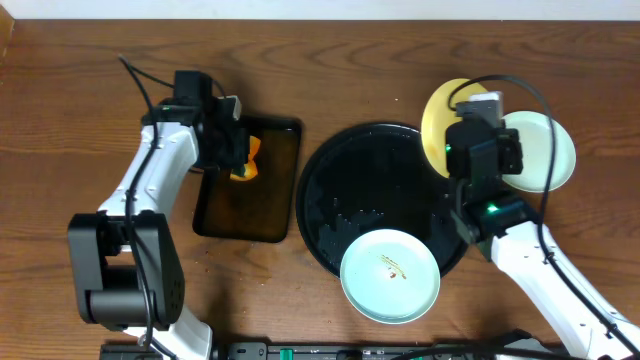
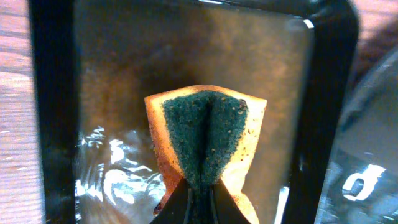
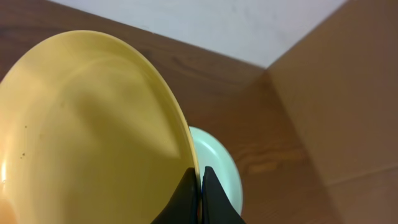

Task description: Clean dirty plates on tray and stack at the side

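Overhead view: round black tray (image 1: 340, 190) at mid-desk (image 1: 80, 100), with one mint-white plate (image 1: 390, 275), faintly smeared, on its near rim and overhanging it. Right hand (image 3: 200, 193) pinching the rim of the yellow plate (image 3: 87, 137), tilted on edge over the tray's far right rim. Second mint-white plate (image 1: 545, 150) flat on the desk just beside the tray; contact with the yellow one unclear. Left hand (image 2: 200, 193) pinching the folded sponge (image 2: 205, 137) over the rectangular tray (image 1: 215, 210), possibly wet.
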Action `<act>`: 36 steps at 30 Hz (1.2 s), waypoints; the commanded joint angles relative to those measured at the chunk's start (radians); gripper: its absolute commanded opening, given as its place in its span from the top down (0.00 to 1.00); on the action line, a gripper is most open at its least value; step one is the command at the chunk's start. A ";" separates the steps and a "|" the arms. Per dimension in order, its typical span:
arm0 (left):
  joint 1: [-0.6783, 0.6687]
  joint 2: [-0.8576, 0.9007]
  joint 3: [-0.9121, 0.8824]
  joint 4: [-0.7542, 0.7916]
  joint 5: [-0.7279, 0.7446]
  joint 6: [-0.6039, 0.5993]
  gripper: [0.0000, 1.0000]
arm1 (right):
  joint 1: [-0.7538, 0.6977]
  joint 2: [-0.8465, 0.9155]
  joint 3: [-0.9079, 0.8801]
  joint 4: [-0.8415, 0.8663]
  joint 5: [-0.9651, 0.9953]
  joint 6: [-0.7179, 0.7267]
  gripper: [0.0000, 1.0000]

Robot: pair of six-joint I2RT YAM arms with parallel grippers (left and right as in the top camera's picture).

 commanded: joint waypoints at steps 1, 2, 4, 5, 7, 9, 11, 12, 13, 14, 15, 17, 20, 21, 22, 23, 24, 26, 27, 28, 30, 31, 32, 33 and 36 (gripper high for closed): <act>-0.045 0.025 -0.011 0.000 -0.145 -0.022 0.93 | -0.070 -0.025 0.014 -0.017 -0.106 0.200 0.99; -0.055 0.031 -0.014 0.004 -0.144 -0.022 0.92 | -0.092 -0.029 0.014 -0.019 -0.129 0.220 0.99; -0.069 0.046 -0.020 0.008 -0.145 -0.022 0.93 | -0.142 -0.040 0.014 -0.019 -0.189 0.229 0.99; -0.073 0.058 -0.020 0.008 -0.145 -0.022 0.93 | -0.170 -0.045 0.014 -0.019 -0.219 0.233 0.99; -0.076 0.079 -0.020 0.007 -0.144 -0.022 0.93 | -0.225 -0.053 0.014 -0.023 -0.259 0.259 0.99; -0.076 0.099 -0.020 0.005 -0.143 -0.030 0.93 | -0.280 -0.053 0.014 -0.032 -0.284 0.287 0.99; -0.076 0.122 -0.020 0.005 -0.143 -0.030 0.93 | -0.346 -0.053 0.014 -0.049 -0.298 0.323 0.99; -0.076 0.132 -0.020 0.005 -0.143 -0.030 0.92 | -0.368 -0.053 0.014 -0.057 -0.298 0.339 0.99; -0.076 0.143 -0.020 0.004 -0.143 -0.030 0.92 | -0.401 -0.053 0.014 -0.068 -0.298 0.359 0.99; -0.076 0.149 -0.020 0.003 -0.143 -0.030 0.93 | -0.427 -0.053 0.014 -0.076 -0.298 0.373 0.99; -0.076 0.155 -0.020 0.001 -0.143 -0.030 0.93 | -0.459 -0.052 0.014 -0.088 -0.298 0.384 0.99; -0.076 0.155 -0.020 0.000 -0.135 -0.031 0.93 | -0.509 -0.050 0.014 -0.104 -0.299 0.402 0.99; -0.076 0.148 -0.019 0.000 -0.132 -0.046 0.93 | -0.572 -0.041 0.014 -0.109 -0.318 0.405 0.99; -0.076 0.144 -0.019 0.000 -0.132 -0.049 0.93 | -0.584 -0.037 0.014 -0.108 -0.329 0.405 0.99; -0.076 0.135 -0.019 0.000 -0.132 -0.056 0.92 | -0.602 -0.030 0.014 -0.106 -0.349 0.405 0.99; -0.076 0.119 -0.019 0.000 -0.132 -0.065 0.93 | -0.620 -0.018 0.014 -0.103 -0.374 0.405 0.99; -0.076 0.110 -0.019 0.000 -0.132 -0.068 0.93 | -0.628 -0.011 0.014 -0.098 -0.386 0.405 0.99; -0.076 0.077 -0.019 0.000 -0.132 -0.071 0.93 | -0.649 0.016 0.014 -0.078 -0.425 0.404 0.96; -0.076 0.061 -0.019 -0.003 -0.132 -0.073 0.93 | -0.654 0.028 0.014 -0.067 -0.435 0.404 0.90; -0.076 0.042 -0.019 -0.006 -0.132 -0.076 0.93 | -0.657 0.040 0.014 -0.054 -0.449 0.404 0.85; -0.076 0.005 -0.019 -0.015 -0.132 -0.082 0.93 | -0.657 0.060 0.014 -0.029 -0.492 0.396 0.82; -0.076 -0.012 -0.019 -0.022 -0.132 -0.082 0.93 | -0.656 0.064 0.014 -0.025 -0.528 0.385 0.81; -0.076 -0.026 -0.019 -0.030 -0.132 -0.082 0.93 | -0.654 0.064 0.014 -0.025 -0.569 0.381 0.76; -0.076 -0.037 -0.019 -0.038 -0.132 -0.082 0.92 | -0.653 0.063 0.014 -0.026 -0.603 0.381 0.72; -0.076 -0.062 -0.019 -0.076 -0.132 -0.082 0.93 | -0.637 0.057 0.014 -0.047 -0.746 0.376 0.68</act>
